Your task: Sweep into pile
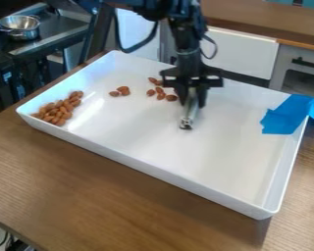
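Note:
My gripper [192,95] hangs over the white tray [212,157], a little above its middle, shut on a silver tool [190,112]. The tool points down, its dark lower end at or just over the tray floor; I cannot tell whether it touches. Many almonds form a pile [58,109] in the tray's left corner. A few loose almonds [123,90] lie between that pile and the gripper. Several more almonds [161,93] are scattered just left of the gripper, the closest one [171,98] near its left finger.
Blue tape [292,115] lies over the tray's right wall. The tray stands on a brown wooden table [88,186]. Behind the tray are white and grey cabinet fronts [242,56], and a metal bowl [19,27] stands on a dark counter at the upper left.

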Tool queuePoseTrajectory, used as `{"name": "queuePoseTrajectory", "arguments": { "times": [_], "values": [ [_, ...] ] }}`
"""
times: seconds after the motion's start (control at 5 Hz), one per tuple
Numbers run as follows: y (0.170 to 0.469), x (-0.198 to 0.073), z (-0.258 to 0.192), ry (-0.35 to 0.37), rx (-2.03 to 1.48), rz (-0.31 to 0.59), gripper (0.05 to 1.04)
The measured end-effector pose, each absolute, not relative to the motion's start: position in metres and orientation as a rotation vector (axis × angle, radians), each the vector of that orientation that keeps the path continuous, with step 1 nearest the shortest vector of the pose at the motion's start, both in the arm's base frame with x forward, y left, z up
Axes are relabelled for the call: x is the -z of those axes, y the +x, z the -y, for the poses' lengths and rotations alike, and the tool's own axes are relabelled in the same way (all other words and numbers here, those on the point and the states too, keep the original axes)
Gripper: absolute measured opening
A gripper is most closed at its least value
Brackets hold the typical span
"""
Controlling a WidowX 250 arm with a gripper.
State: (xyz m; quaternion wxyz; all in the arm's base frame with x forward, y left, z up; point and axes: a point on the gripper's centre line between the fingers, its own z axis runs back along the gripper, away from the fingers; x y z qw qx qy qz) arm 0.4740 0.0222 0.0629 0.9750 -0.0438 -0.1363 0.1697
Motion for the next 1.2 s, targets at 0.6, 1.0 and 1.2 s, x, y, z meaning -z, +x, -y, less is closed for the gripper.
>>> {"name": "queuePoseTrajectory", "arguments": {
  "times": [0.6,1.0,1.2],
  "values": [
    [0.458,-0.064,-0.095,-0.152,-0.396,0.245,0.375],
    [0.456,-0.079,-0.136,-0.17,-0.543,0.281,0.375],
    [0.46,-0.078,-0.143,-0.119,-0.729,0.307,0.375]
  ]
}}
